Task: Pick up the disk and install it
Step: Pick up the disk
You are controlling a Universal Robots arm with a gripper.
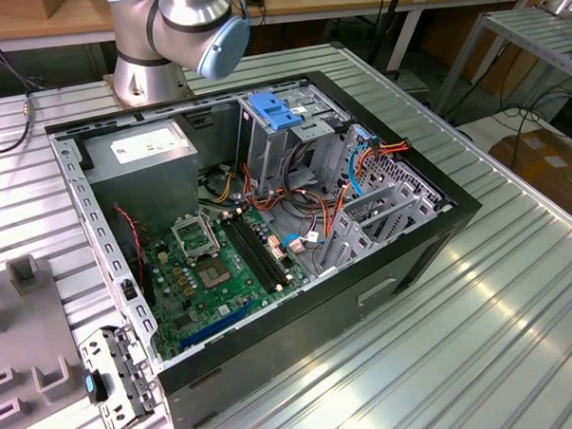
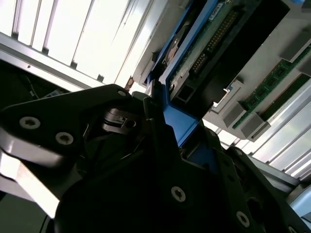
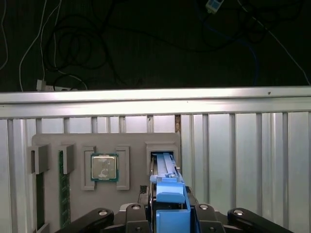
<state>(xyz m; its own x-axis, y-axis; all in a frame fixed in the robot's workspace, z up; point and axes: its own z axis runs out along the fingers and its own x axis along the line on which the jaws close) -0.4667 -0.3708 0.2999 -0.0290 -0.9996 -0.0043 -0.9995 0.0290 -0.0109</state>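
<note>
So, the pincer [image 3: 167, 216] is clamped on the disk [image 3: 169, 191]. In the first wrist view the disk's blue carrier is gripped between the two black fingers [image 3: 138, 218]. The disk is held on edge, and its far end is sat in a slot of the grey parts tray [image 3: 131, 141] right ahead of the pincer. Whether it's lifted off the slot floor at all can't be told. In the second wrist view the same grip is seen close up: the blue frame is pinched against a black finger, and the disk's circuit board and connector row are turned toward the camera.

Moving out from the pincer, a processor chip [image 3: 104, 167] is laid in a square recess just beside the disk's slot. A bit further along, a green memory stick [image 3: 61, 189] is stood in a narrow slot. The tray is carried on the ribbed metal worktop [image 3: 233, 160]. Beyond the worktop's far edge, loose cables [image 3: 73, 48] are strewn over a dark floor.

In the exterior view, an open computer case [image 1: 366, 296] is laid on its side on the worktop. The motherboard [image 1: 213, 275], a grey metal box [image 1: 145, 149] with a white sticker and a blue latch plate [image 1: 274, 112] are exposed inside. The robot arm [image 1: 183, 29] is mounted behind the case.
</note>
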